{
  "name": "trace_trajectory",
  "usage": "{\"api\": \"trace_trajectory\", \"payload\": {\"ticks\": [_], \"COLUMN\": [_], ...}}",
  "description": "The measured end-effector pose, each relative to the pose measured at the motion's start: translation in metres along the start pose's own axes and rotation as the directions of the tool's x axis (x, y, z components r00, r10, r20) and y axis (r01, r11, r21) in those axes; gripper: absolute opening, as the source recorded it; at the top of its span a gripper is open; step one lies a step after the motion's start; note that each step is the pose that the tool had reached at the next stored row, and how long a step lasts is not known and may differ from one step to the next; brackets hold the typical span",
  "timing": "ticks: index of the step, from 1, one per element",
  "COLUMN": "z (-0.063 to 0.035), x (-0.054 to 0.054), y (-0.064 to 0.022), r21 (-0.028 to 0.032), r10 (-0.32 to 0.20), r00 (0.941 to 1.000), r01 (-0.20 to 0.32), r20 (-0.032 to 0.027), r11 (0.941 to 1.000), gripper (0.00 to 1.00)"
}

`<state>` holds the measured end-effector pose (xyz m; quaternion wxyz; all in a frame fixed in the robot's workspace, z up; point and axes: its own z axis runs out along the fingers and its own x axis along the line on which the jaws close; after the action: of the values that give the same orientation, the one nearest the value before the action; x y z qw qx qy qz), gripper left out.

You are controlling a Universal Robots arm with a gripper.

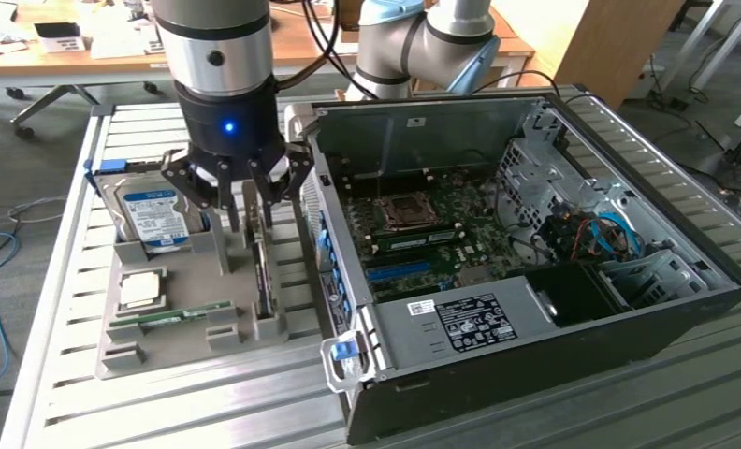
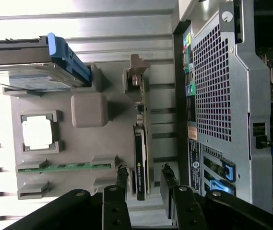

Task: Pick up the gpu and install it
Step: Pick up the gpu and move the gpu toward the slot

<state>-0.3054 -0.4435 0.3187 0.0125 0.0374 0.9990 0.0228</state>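
The gpu [image 1: 262, 271] is a thin dark card standing on edge in a slot of the grey holder tray [image 1: 177, 351], just beside the open computer case [image 1: 520, 234]. My gripper [image 1: 254, 198] hangs directly over the card's far end. In the wrist view its two fingers [image 2: 122, 178] straddle the gpu [image 2: 141, 153], one on each side. A small gap shows between each finger and the board, so the gripper [image 2: 144, 178] is open and holds nothing. The card's metal end bracket [image 2: 137, 72] points away from the fingers.
The same tray holds a hard drive [image 1: 156, 210] with a blue label, a square processor chip [image 1: 139, 288] and a green memory stick [image 1: 171, 316]. The case lies on its side with the motherboard [image 1: 421, 229] exposed. The case wall [image 2: 218, 96] stands close beside the gpu.
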Motion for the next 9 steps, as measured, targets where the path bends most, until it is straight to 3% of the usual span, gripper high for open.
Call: {"api": "trace_trajectory", "payload": {"ticks": [9], "z": [0.0059], "x": [-0.0010], "y": [-0.0002], "r21": [0.0001], "r10": [0.000], "r00": [1.0000], "r01": [0.000], "r20": [-0.0001], "r11": [1.0000], "gripper": [0.42]}}
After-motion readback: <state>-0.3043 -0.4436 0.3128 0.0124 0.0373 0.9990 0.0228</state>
